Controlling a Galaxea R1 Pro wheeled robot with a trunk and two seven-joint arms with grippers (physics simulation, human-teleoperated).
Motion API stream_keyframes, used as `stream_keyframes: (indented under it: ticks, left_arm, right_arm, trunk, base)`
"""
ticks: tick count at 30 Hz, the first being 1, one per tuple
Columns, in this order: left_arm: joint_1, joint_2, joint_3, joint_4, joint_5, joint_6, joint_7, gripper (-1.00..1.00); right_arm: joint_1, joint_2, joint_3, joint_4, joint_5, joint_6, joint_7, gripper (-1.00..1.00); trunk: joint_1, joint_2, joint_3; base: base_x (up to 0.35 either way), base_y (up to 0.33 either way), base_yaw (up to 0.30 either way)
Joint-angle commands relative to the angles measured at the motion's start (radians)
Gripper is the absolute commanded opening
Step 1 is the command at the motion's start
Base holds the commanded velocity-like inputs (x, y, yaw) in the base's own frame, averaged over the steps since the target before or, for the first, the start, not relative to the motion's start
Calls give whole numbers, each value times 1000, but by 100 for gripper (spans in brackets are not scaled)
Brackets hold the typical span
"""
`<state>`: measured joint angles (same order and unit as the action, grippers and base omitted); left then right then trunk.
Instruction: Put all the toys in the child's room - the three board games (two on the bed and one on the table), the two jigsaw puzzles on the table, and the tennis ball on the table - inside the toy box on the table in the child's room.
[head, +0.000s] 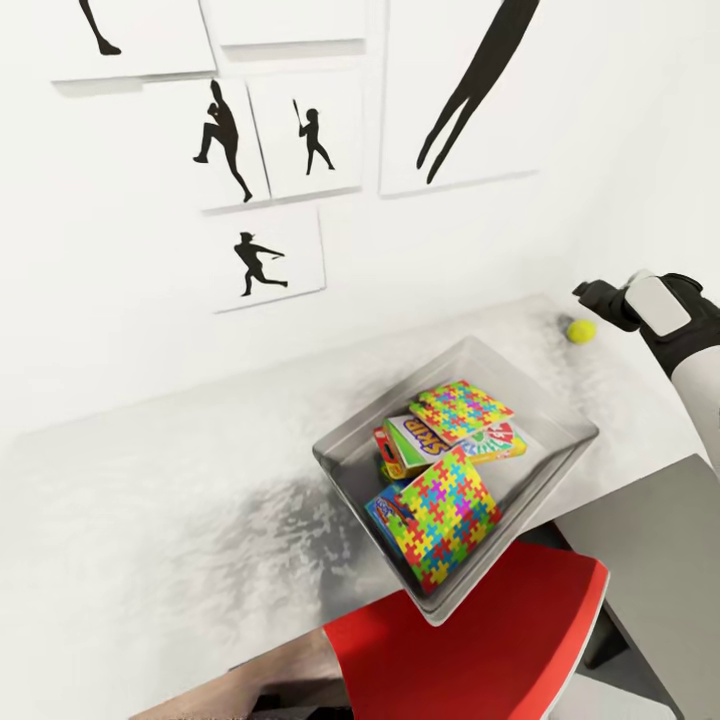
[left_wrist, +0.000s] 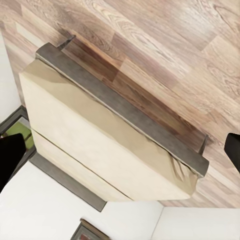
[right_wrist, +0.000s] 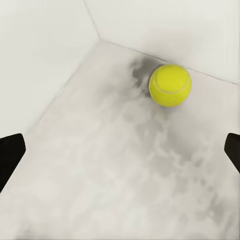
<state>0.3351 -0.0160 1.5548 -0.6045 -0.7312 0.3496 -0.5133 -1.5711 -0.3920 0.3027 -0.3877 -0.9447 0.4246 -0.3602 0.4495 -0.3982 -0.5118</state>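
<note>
The light-grey toy box (head: 400, 400) sits on the table (head: 150, 520) in the head view. Inside it lie two jigsaw puzzles (head: 462, 408) (head: 445, 520) on top of board games: a white-green one (head: 420, 440), a blue one (head: 383, 515) and one with numbers (head: 497, 441). The tennis ball (head: 581, 330) rests in the table's far corner by the wall. My right gripper (head: 600, 300) hovers just above and beside it, open; in the right wrist view the ball (right_wrist: 170, 85) lies ahead of the open right gripper (right_wrist: 122, 152). My left gripper (left_wrist: 122, 152) is open over the bed (left_wrist: 100, 145).
A red chair (head: 480, 650) stands under the table's front edge below the toy box. A dark grey table section (head: 640, 540) joins at the right. White walls with black athlete pictures (head: 225, 140) close the corner. Wood floor (left_wrist: 175, 60) surrounds the bed.
</note>
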Motion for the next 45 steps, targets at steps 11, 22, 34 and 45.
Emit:
stream_keyframes:
  ticks: [11,22,34,45]
  left_arm:
    - [-1,-1,4,-4,-7,1,-8,100]
    - [-1,-2,5,-4,-5,-3,-7,100]
    - [-1,-2,6,-4,-5,-3,-7,100]
    - [-1,-2,6,-4,-5,-3,-8,100]
  right_arm:
    - [-1,1,7,18,-13,-21,-30,100]
    - [-7,1,7,22,-16,-27,-54,100]
    - [-18,1,7,21,-17,-29,-59,100]
    - [-28,1,7,18,-16,-46,-60,100]
  trunk:
    - [1,-2,-19]
    - [1,-2,-37]
    - [1,-2,-57]
    - [1,-2,-74]
  base:
    - [0,0,29]
    - [0,0,62]
    - [0,0,69]
    - [0,0,54]
